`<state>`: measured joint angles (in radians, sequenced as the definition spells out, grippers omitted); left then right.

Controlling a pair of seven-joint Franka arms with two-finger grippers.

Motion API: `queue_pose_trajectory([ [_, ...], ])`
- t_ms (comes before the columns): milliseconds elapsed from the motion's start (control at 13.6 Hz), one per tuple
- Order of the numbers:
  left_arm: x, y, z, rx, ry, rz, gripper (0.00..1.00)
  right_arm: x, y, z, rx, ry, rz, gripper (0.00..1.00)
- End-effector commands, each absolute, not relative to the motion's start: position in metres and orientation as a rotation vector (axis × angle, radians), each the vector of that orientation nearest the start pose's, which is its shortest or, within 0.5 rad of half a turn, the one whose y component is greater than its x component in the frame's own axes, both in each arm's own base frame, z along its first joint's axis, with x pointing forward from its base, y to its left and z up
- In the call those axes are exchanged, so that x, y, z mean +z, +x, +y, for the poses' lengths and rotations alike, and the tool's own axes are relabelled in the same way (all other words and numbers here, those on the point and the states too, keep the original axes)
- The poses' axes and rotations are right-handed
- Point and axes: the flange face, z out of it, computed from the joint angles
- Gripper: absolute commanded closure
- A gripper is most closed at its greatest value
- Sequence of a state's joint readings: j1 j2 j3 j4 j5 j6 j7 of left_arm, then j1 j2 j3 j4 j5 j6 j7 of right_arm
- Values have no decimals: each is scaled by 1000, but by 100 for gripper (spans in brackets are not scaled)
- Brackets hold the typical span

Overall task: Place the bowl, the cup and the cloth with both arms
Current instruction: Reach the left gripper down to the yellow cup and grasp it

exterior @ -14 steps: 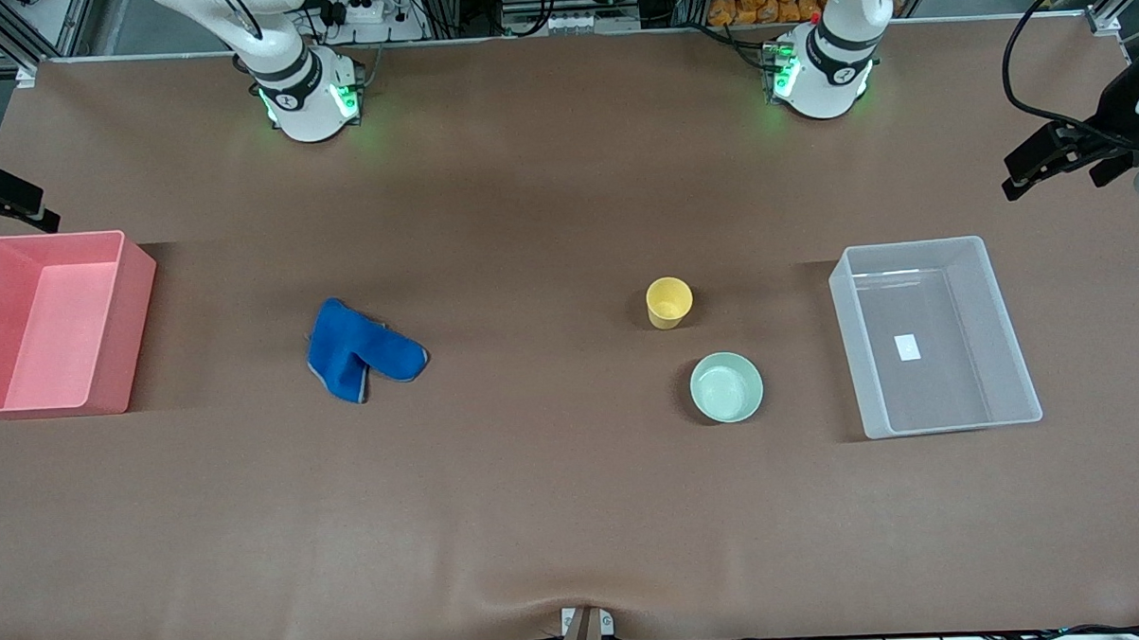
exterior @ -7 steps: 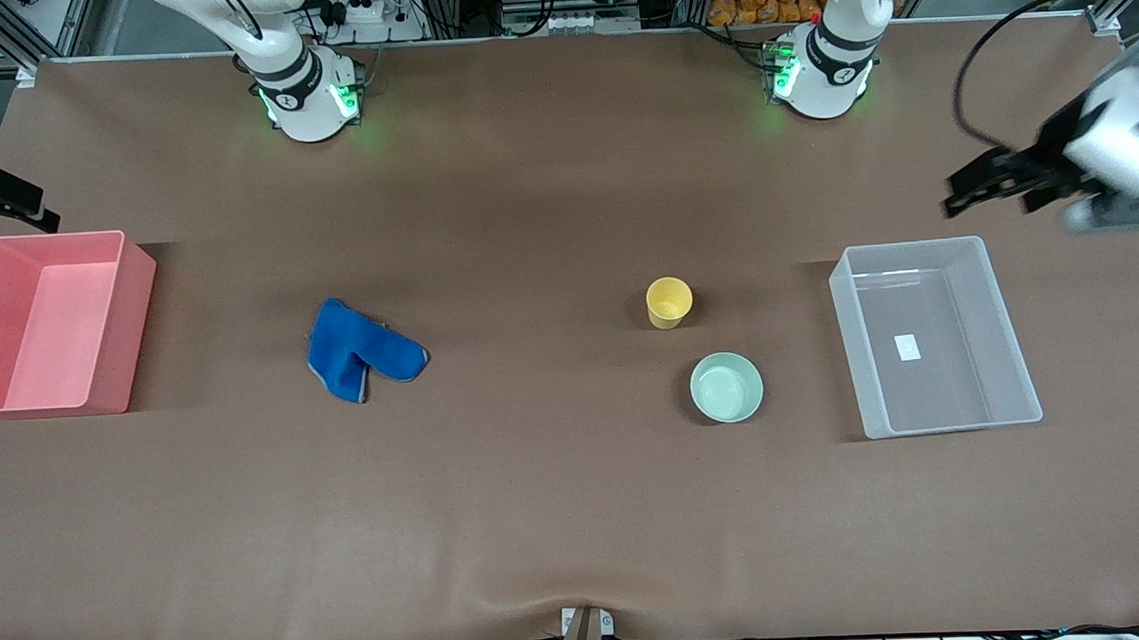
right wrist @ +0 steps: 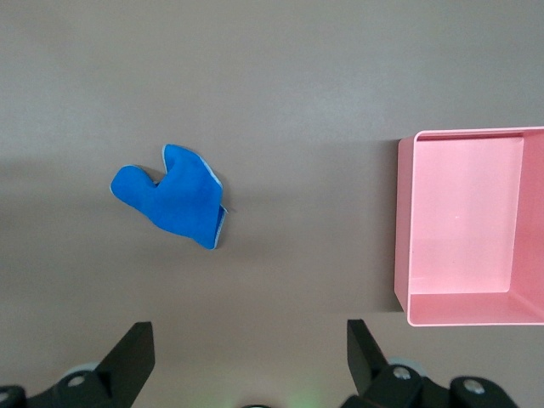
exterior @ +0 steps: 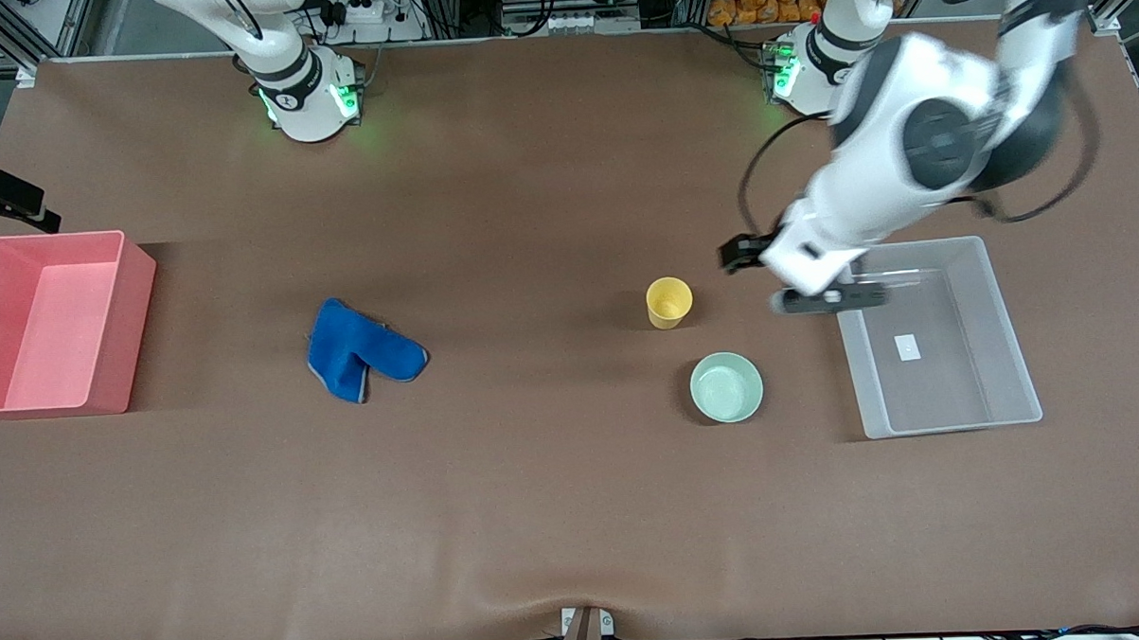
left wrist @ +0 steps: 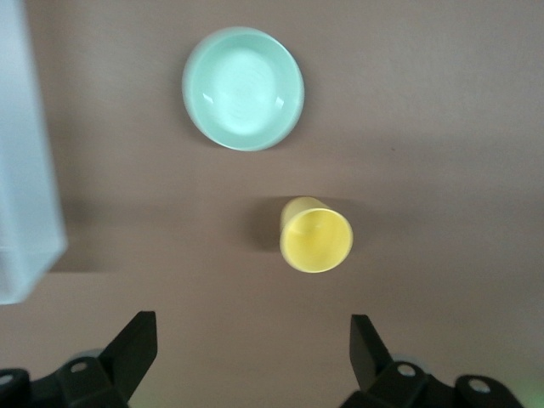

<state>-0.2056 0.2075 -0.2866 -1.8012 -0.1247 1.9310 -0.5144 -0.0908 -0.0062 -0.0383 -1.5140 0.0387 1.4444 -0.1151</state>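
Note:
The yellow cup (exterior: 668, 301) stands upright on the brown table, with the mint green bowl (exterior: 726, 387) nearer to the front camera. The blue cloth (exterior: 360, 351) lies crumpled toward the right arm's end. My left gripper (exterior: 752, 254) is open and empty, up over the table between the cup and the clear bin. The left wrist view shows the cup (left wrist: 316, 236) and the bowl (left wrist: 243, 88) ahead of my open left gripper (left wrist: 251, 348). My right gripper (exterior: 2, 200) waits high above the table beside the pink bin. It is open and empty (right wrist: 248, 353), with the cloth (right wrist: 174, 206) below it.
An empty clear plastic bin (exterior: 997, 343) stands at the left arm's end, partly under the left arm. An empty pink bin (exterior: 115, 317) stands at the right arm's end; it also shows in the right wrist view (right wrist: 467, 225). The table (exterior: 538, 511) is brown.
My left arm has swung in from the table's edge past the clear bin to over the table beside the cup. The right arm and the objects have not moved.

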Motion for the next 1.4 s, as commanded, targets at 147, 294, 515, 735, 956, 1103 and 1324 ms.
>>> queue_pose_trajectory([
  [147,345,502,-312,205,-3228,-250,0,629,545,-64,140,-3086,-8,0],
  [294,321,500,-310,193,-3210,-241,15,625,545,-61,154,-3083,-13,0],
  [515,283,502,-315,176,-3181,-279,31,617,551,-60,175,-3078,-17,0],
  [735,262,500,-323,163,-3160,-307,34,590,566,-19,264,-3099,-120,0],
  [956,247,501,-324,164,-3169,-326,57,533,593,13,392,-3091,-203,0],
  [1103,239,502,-326,154,-3172,-387,82,499,608,35,393,-3089,-257,0],
  [1324,241,506,-324,133,-3168,-384,100,455,624,52,385,-3095,-279,0],
])
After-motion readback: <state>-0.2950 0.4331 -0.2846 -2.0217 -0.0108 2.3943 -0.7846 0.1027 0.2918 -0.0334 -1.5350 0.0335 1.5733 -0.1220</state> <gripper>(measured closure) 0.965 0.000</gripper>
